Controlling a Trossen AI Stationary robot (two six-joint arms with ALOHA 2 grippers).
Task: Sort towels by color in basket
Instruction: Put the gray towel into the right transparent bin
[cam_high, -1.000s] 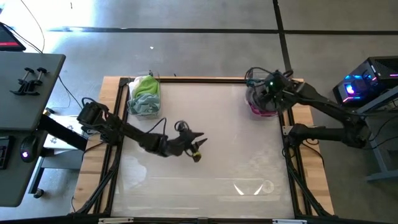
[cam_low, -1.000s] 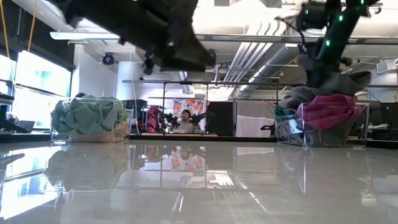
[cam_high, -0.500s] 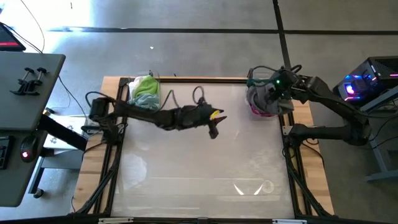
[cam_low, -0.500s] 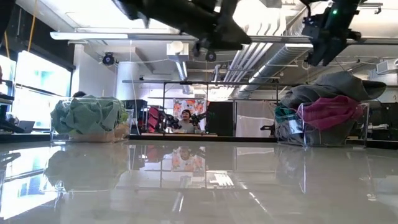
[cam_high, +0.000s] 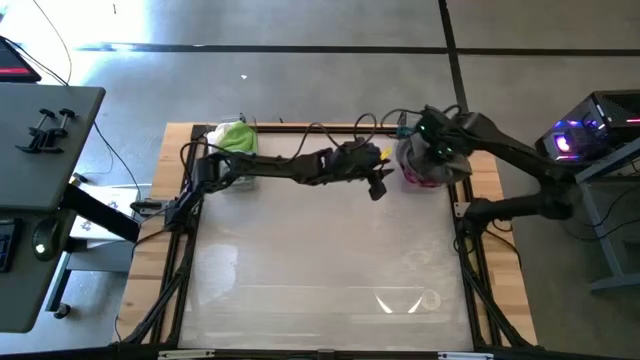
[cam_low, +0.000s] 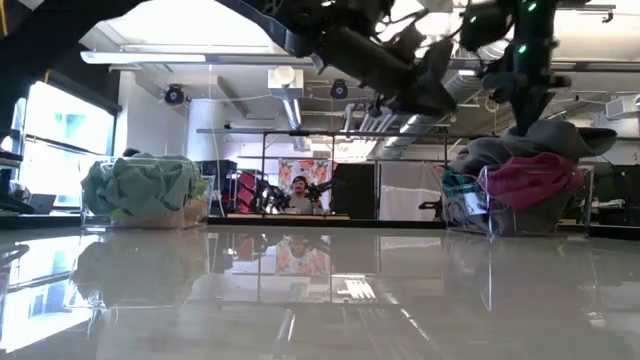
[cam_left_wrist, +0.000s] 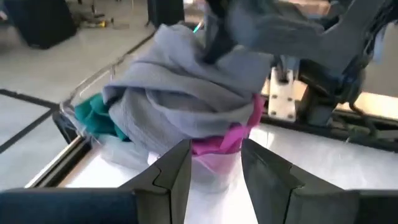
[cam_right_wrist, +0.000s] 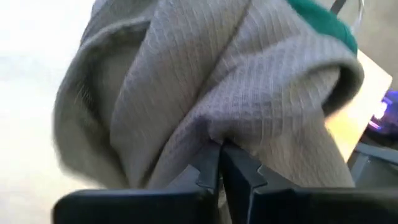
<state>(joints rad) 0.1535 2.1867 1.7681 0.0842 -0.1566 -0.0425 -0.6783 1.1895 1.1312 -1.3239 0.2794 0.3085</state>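
Pinching a fold of the grey towel (cam_right_wrist: 236, 81) atop the right basket (cam_high: 425, 178) at the table's (cam_high: 320, 260) far right corner, the right gripper (cam_right_wrist: 219, 163) was clenched; the left gripper (cam_left_wrist: 214, 165) hovered nearby, parted, empty.

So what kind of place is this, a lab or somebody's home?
Most likely a robotics lab or workshop, not a home: exposed ducts run along the ceiling, a bare concrete floor surrounds the wood-framed table, and a lit computer tower stands beside it.
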